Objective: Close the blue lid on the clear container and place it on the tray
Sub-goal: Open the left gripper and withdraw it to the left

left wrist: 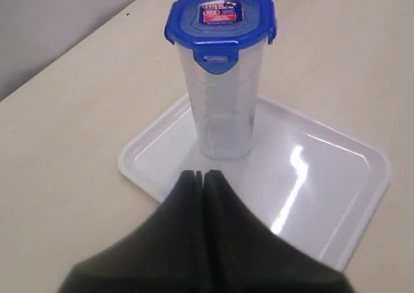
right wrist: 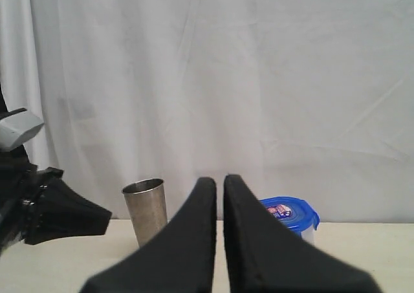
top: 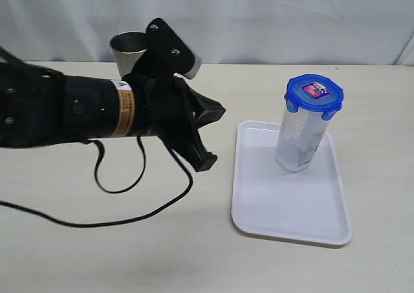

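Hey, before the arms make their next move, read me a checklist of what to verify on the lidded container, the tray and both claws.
1. Blue octagonal plastic lid seated on the tall clear plastic container: ok.
2. Lid flaps snapped down: the ones in view look down; the far side, cannot tell.
3. Container upright on the flat white plastic tray, inside its rim: ok.
4. Left claw shut, empty and apart from the container: ok.
5. Right claw shut and empty: ok.
6. Steel tumbler standing on the table away from the tray: ok.
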Controlling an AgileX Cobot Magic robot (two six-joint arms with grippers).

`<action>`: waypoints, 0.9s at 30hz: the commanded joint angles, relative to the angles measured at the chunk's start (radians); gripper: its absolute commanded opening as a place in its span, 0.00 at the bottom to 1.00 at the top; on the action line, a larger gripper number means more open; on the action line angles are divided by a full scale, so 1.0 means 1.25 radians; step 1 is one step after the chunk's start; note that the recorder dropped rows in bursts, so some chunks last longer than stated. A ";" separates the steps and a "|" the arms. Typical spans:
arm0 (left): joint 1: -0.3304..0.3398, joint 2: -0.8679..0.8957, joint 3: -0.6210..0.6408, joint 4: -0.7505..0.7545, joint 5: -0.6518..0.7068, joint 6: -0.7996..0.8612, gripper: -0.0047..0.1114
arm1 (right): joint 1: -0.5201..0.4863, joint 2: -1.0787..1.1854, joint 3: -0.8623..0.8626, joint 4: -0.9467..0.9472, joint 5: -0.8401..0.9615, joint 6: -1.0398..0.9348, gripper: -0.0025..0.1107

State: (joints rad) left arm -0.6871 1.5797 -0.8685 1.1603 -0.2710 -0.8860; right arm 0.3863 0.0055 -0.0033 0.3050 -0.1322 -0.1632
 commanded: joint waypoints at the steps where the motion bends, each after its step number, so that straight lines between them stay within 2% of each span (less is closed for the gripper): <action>1: 0.000 -0.112 0.098 -0.038 0.004 0.003 0.04 | 0.000 -0.004 0.003 0.001 0.004 -0.007 0.06; 3: 0.000 -0.163 0.137 -0.048 0.010 0.003 0.04 | 0.000 -0.004 0.003 0.001 0.004 -0.007 0.06; 7: 0.000 -0.272 0.231 -0.143 0.004 0.003 0.04 | 0.000 -0.004 0.003 0.001 0.004 -0.007 0.06; 13: 0.000 -0.373 0.352 -0.150 0.049 0.018 0.04 | 0.000 -0.004 0.003 0.001 0.004 -0.007 0.06; 27: 0.000 -0.433 0.374 -0.142 0.063 0.018 0.04 | 0.000 -0.004 0.003 0.001 0.004 -0.007 0.06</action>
State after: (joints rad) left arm -0.6871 1.0454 -0.4072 0.9887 -0.1934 -0.8666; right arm 0.3863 0.0055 -0.0033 0.3050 -0.1322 -0.1632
